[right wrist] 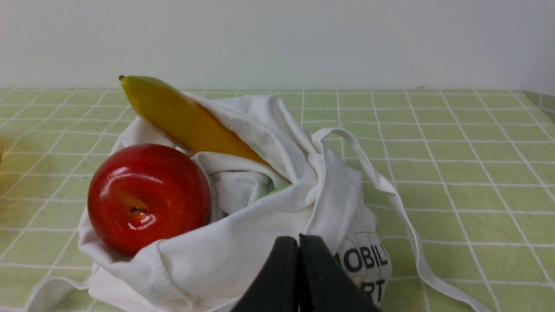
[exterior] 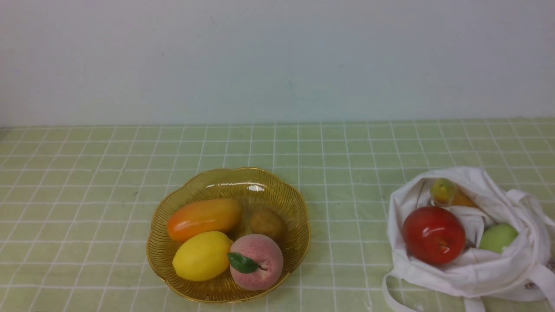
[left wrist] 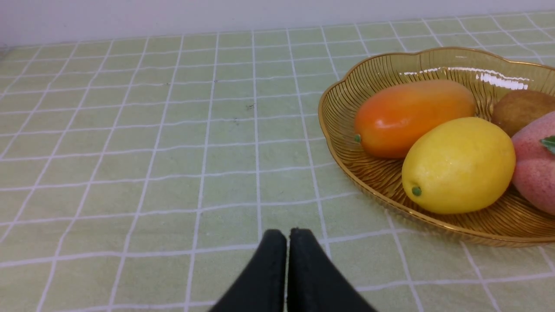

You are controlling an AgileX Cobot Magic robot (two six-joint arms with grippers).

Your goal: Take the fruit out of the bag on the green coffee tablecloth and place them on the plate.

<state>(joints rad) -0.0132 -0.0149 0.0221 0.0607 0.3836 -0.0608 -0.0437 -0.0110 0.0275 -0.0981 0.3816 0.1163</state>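
Note:
On the green checked tablecloth (exterior: pixel 347 173) the amber plate (exterior: pixel 277 190) holds a pink peach (exterior: pixel 256 262), a lemon (exterior: pixel 201 255), an orange mango (exterior: pixel 204 219) and a brown kiwi (exterior: pixel 268 223). At the right the white bag (exterior: pixel 477 268) lies open with a red apple (exterior: pixel 433 234), a green fruit (exterior: pixel 498 237) and a yellow banana (right wrist: pixel 186 119) in it. No arm shows in the front view. My left gripper (left wrist: pixel 287 234) is shut and empty over bare cloth beside the plate (left wrist: pixel 342 108). My right gripper (right wrist: pixel 298 240) is shut and empty, just in front of the bag (right wrist: pixel 243 247).
A long white strap (right wrist: pixel 403 216) trails from the bag over the cloth. A pale wall (exterior: pixel 277 60) closes off the table's far edge. Bare cloth lies left of the plate and between the plate and the bag.

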